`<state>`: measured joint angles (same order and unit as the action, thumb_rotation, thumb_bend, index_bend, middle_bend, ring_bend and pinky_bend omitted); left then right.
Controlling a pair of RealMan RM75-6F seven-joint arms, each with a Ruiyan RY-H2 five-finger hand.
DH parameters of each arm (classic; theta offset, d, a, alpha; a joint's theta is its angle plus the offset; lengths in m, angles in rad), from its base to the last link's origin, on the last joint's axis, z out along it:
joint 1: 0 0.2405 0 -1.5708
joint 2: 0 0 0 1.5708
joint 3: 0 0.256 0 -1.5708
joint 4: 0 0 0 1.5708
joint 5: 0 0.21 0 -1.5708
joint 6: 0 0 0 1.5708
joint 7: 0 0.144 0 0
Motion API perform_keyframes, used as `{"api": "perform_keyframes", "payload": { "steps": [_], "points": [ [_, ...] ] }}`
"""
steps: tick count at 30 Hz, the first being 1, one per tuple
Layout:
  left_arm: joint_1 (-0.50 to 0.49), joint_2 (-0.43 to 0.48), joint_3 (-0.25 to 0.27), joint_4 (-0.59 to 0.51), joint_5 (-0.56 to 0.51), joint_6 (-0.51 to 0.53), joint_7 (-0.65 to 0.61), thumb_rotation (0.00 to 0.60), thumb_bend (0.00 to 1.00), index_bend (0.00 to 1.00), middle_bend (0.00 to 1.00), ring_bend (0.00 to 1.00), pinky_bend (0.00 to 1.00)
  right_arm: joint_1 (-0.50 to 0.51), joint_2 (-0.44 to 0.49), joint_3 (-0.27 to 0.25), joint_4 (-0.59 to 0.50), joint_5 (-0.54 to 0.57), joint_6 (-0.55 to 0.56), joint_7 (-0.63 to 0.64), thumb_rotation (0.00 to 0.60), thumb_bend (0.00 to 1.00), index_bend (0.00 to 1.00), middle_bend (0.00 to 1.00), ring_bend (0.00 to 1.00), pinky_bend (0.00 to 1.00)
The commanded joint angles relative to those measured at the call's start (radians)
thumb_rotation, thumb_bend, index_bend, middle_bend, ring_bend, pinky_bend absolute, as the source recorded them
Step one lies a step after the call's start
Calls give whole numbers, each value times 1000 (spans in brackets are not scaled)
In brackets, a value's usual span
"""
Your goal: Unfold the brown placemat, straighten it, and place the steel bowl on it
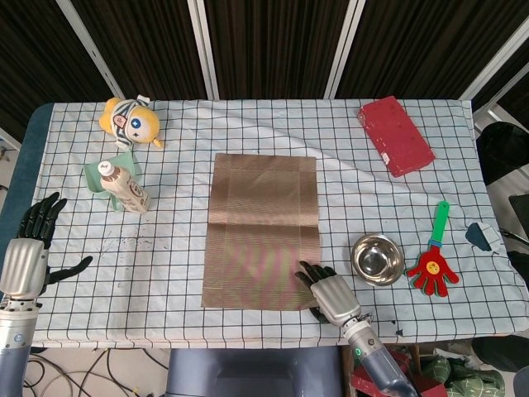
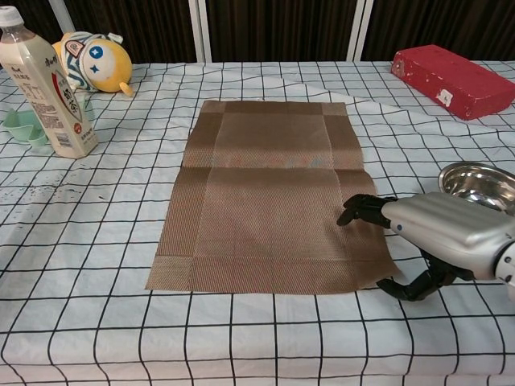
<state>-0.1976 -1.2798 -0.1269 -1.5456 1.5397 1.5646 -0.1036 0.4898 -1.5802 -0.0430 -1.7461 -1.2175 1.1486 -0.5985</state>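
Observation:
The brown placemat (image 1: 260, 231) (image 2: 265, 201) lies unfolded and flat at the table's middle, with a crease across its centre. The steel bowl (image 1: 378, 259) (image 2: 481, 183) stands upright on the cloth to the right of the mat's near half, off the mat. My right hand (image 1: 331, 294) (image 2: 434, 229) is at the mat's near right corner. Its fingertips (image 2: 358, 211) press on the mat and its thumb rests on the cloth beside it; it holds nothing. My left hand (image 1: 29, 256) hovers at the table's left edge with fingers spread and nothing in it. The chest view does not show it.
A beige bottle (image 1: 124, 188) (image 2: 40, 80) stands by a green holder (image 1: 99, 175) at the left. Behind it lies a yellow plush toy (image 1: 130, 121) (image 2: 88, 60). A red box (image 1: 395, 135) (image 2: 455, 76) lies at the back right. A hand-shaped clapper toy (image 1: 436, 260) is right of the bowl.

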Motion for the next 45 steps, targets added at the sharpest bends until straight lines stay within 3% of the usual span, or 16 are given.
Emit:
{"api": "perform_keyframes", "payload": {
  "steps": [1,6,11,20,29,45],
  "points": [
    [0,0,0,-1,-1,-1,-1,600,38,0,0,18,67,-1,-6,6,17,-2,-7,15,600,315,240,55,123,216],
    [-1,0,0,-1,-2,-3,-1,600,38,0,0,18,67,-6,-21,7,53,-51,-8,77,600,317,423,134,144,218],
    [-1,0,0,-1,-3,-4,-2,600,38,0,0,18,67,-14,-35,4,80,-120,7,135,600,318,531,214,156,220],
    [-1,0,0,-2,-3,-4,-1,600,37,0,0,18,67,-26,-40,4,91,-152,8,162,600,322,561,239,156,220],
    [0,1,-1,-3,-4,-3,-2,600,38,0,0,18,66,-35,-39,7,89,-165,1,175,600,423,605,240,156,220],
    [0,2,1,-3,-1,-4,-2,600,38,0,0,18,67,-52,-28,-10,52,-210,-4,212,600,466,636,240,156,220]
  ]
}}
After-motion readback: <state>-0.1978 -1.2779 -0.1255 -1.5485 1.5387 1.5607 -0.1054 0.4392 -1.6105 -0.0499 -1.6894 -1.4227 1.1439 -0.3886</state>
